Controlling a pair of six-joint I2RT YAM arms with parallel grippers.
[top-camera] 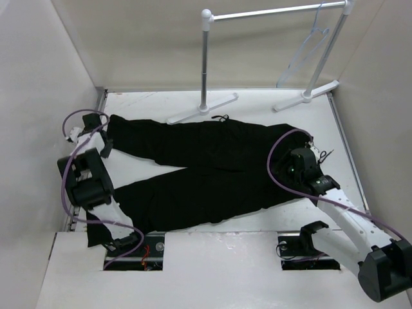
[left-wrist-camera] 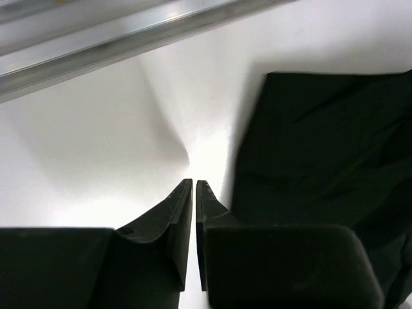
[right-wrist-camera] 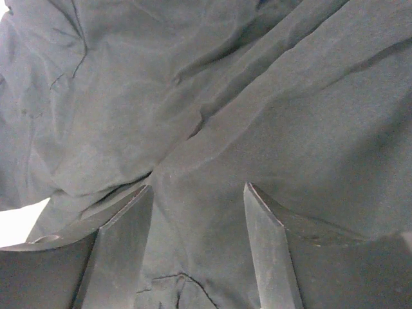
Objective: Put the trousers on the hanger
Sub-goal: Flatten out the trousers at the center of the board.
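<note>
The trousers [top-camera: 206, 161] lie under the right end effector [right-wrist-camera: 198, 187], jaws spread; left end effector [left-wrist-camera: 194, 187] pinched empty beside them.

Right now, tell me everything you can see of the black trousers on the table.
The trousers are black, soft, creased cloth, lying flat on the white table, legs spread in a narrow V toward the left, waist to the right. A thin cord pokes out at the far edge. The right gripper sits over the waist end with jaws open, cloth between them; contact is unclear. The left gripper, jaws shut and empty, is beside the far leg's hem, on bare table.
</note>
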